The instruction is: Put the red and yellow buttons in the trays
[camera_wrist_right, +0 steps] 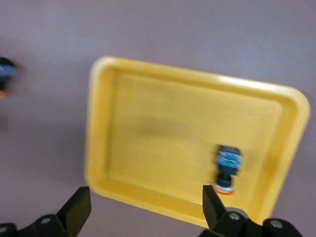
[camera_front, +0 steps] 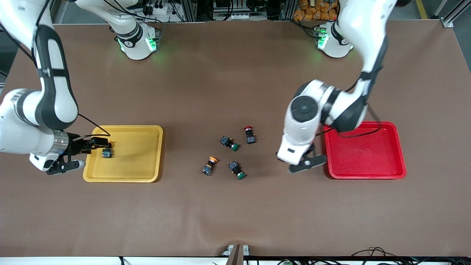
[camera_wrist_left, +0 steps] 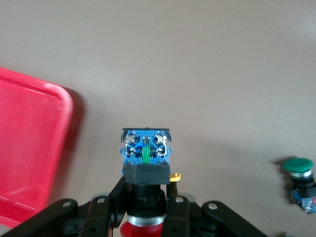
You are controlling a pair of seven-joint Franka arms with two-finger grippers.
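The right gripper point(camera_front: 86, 152) hangs over the yellow tray's point(camera_front: 154, 154) edge at the right arm's end of the table, its fingers point(camera_wrist_right: 76, 212) spread wide with nothing between them. Just beside its fingertips, inside the tray, lies a yellow-capped button point(camera_front: 106, 152) on its side; in the right wrist view that button point(camera_wrist_right: 228, 165) rests on the tray floor point(camera_wrist_right: 163, 133) near one corner, close to one finger but apart from it.

The left gripper point(camera_front: 307, 162) is over the bare table just beside the red tray point(camera_front: 368, 173), at the rim that faces the middle of the table. Its jaws are clamped on a red-capped button point(camera_wrist_left: 145, 163), cap toward the gripper and bluish base pointing away; the red tray's corner point(camera_wrist_left: 29, 148) shows close by.

Loose on the table, toward the middle from the left gripper, lie another red-capped button point(camera_front: 250, 134), a second yellow-capped button point(camera_front: 209, 165) and two green-capped buttons point(camera_front: 229, 143) point(camera_front: 237, 169), all apart from each other
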